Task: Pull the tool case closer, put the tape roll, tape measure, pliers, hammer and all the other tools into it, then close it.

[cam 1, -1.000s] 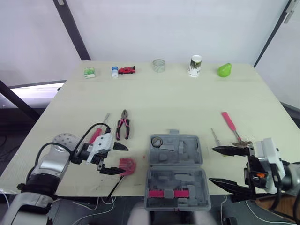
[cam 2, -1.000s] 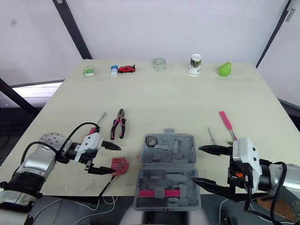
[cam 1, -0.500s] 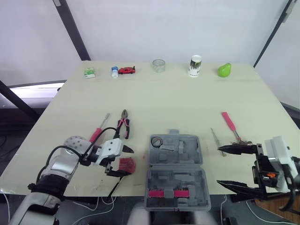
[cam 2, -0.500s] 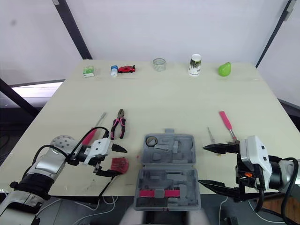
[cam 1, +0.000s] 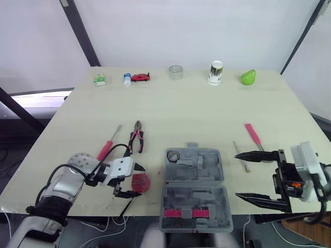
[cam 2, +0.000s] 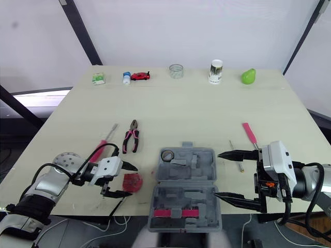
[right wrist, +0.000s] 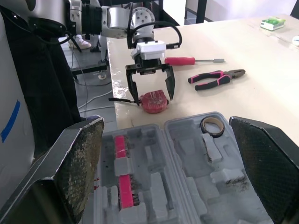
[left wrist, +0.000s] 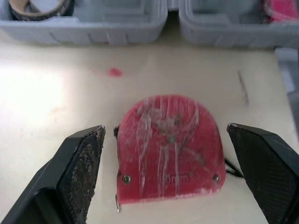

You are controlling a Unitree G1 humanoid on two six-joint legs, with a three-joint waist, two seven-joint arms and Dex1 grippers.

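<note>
The red tape measure (left wrist: 170,149) is lying flat on its broad side on the worktop (cam 1: 196,108), near the front edge and just left of the grey tool case (cam 1: 193,183). Its rounded back is facing the case and its straight edge is facing the left wrist.

The left gripper (cam 1: 138,181) is bracketing it with its fingers spread a little wider than the body. One finger is sitting on each side, very close, with a thin strip of worktop showing between each finger and the red shell, so nothing is being held.

The case is lying opened flat, its hinge running left to right and its handle pointing away from the robot. A tape roll (cam 1: 172,155) is resting in the far-left pocket.

The pliers (cam 1: 136,137) are lying farther back, jaws pointing away, with a red-handled screwdriver (cam 1: 108,146) beside them.

The right gripper (cam 1: 237,175) is hovering just right of the case, fingers spread wide and pointing at it, holding nothing.

A pink-handled tool (cam 1: 253,135) is lying beyond it.
</note>
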